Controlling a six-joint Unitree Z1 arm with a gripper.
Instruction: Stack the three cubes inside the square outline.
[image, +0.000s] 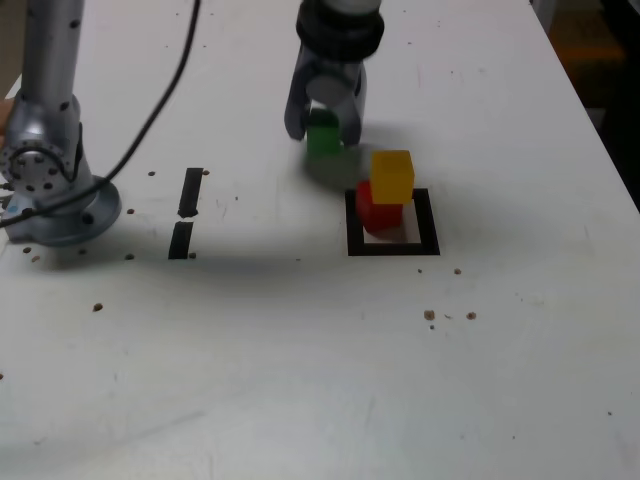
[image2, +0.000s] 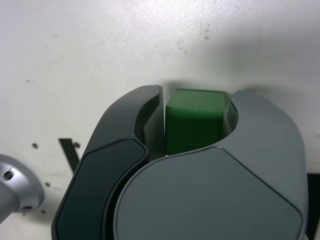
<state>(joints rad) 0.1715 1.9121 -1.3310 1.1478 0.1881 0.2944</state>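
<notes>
White table wide and bare, gripper clamped on the green cube, just beside the square outline. Inside it, yellow cube sits on red cube: two stacked, green left to top. No readable writing anywhere.

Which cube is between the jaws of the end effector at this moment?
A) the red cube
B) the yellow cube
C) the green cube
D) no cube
C: the green cube sits between the jaws of the end effector, while the yellow cube rests on the red cube in the square outline.
</notes>
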